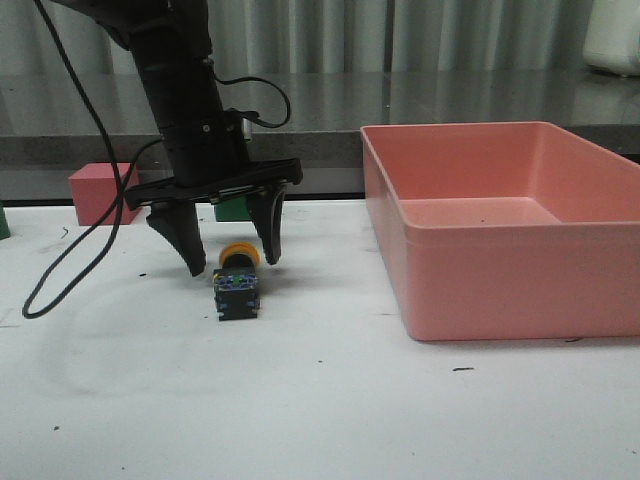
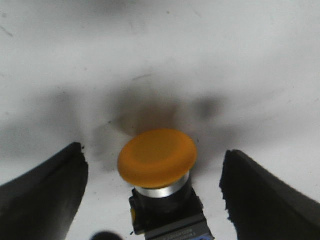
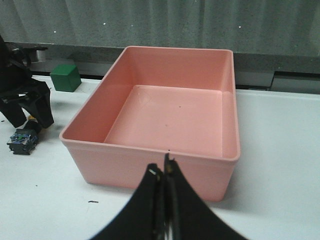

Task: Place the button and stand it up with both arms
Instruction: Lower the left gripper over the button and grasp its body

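Note:
The button (image 1: pixel 237 282) lies on its side on the white table, its yellow cap toward the far side and its bluish-grey base toward the camera. My left gripper (image 1: pixel 233 265) is open and straddles the cap, one finger on each side and neither touching it. In the left wrist view the button (image 2: pixel 157 160) sits between the black fingers (image 2: pixel 45 195) of the left gripper (image 2: pixel 155 150). My right gripper (image 3: pixel 165 170) is shut and empty, held high above the table, well back from the pink bin. From there the button (image 3: pixel 22 140) shows far off beside the bin.
A large pink bin (image 1: pixel 480 290) stands empty to the right of the button; it also shows in the right wrist view (image 3: pixel 150 160). A pink cube (image 1: pixel 100 192) and a green cube (image 3: pixel 65 77) stand at the table's back. A black cable (image 1: pixel 70 250) trails from the left arm.

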Available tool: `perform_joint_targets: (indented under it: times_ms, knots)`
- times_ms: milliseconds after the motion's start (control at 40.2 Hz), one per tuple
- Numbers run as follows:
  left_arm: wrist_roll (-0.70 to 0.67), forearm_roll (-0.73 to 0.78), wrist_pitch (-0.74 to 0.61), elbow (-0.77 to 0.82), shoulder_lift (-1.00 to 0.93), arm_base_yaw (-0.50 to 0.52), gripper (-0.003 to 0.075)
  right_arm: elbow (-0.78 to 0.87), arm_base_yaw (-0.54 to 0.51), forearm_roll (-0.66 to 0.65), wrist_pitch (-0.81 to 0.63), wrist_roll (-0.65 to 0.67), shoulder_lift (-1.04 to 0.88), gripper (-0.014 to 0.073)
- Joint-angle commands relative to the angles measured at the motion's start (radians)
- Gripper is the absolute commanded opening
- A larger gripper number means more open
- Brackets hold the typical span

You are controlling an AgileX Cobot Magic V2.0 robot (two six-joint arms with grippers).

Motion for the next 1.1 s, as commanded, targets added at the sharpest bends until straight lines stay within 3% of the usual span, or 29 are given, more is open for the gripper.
perform_joint_targets:
  times_ms: [0, 697, 771, 946, 1070]
  knots:
    - [-0.014, -0.022, 0.021, -0.034, -0.062, -0.007, 0.0455, -0.028, -0.004, -0.011, -0.085, -0.009, 0.009, -0.0067]
    - [-0.014, -0.040, 0.026, -0.038, -0.049, -0.019, 0.0437, -0.028, -0.004, -0.011, -0.085, -0.009, 0.009, -0.0067]
    - [-0.014, -0.038, 0.026, -0.038, -0.049, -0.022, 0.0398, -0.028, -0.004, -0.011, -0.085, -0.009, 0.009, -0.0067]
    - [-0.004, -0.038, 0.039, -0.038, -0.049, -0.023, 0.0191, -0.028, -0.004, -0.011, -0.085, -0.009, 0.009, -0.0067]
    - [0.004, -0.038, 0.049, -0.041, -0.049, -0.023, 0.0102, -0.028, -0.004, -0.011, -0.085, -0.009, 0.009, -0.0067]
